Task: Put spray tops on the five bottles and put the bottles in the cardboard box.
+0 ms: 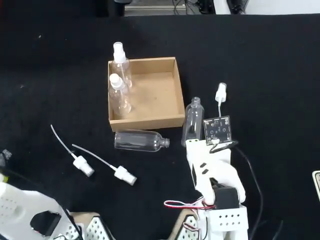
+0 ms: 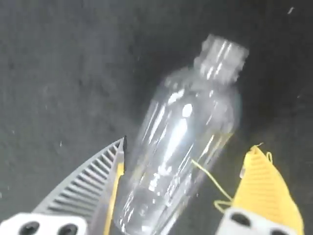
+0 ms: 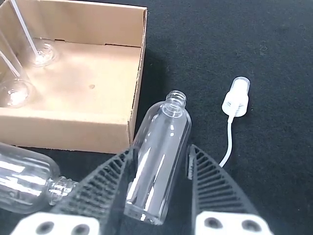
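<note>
So the right gripper point(image 3: 161, 151) is clamped on the upright clear plastic bottle point(image 3: 164, 129), white spray top point(image 3: 236, 98) lying just beside it on the bench point(image 3: 254, 39).

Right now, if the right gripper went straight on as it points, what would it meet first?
Apart from the bottle it holds, probably nothing: the right gripper points at black cloth between the cardboard box and a loose spray top. The box corner lies close, and depth is unclear.

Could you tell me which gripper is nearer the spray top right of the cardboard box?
Right. The right gripper, holding a bottle, sits just beside the spray top; the left arm is far off at the near-left corner.
</note>
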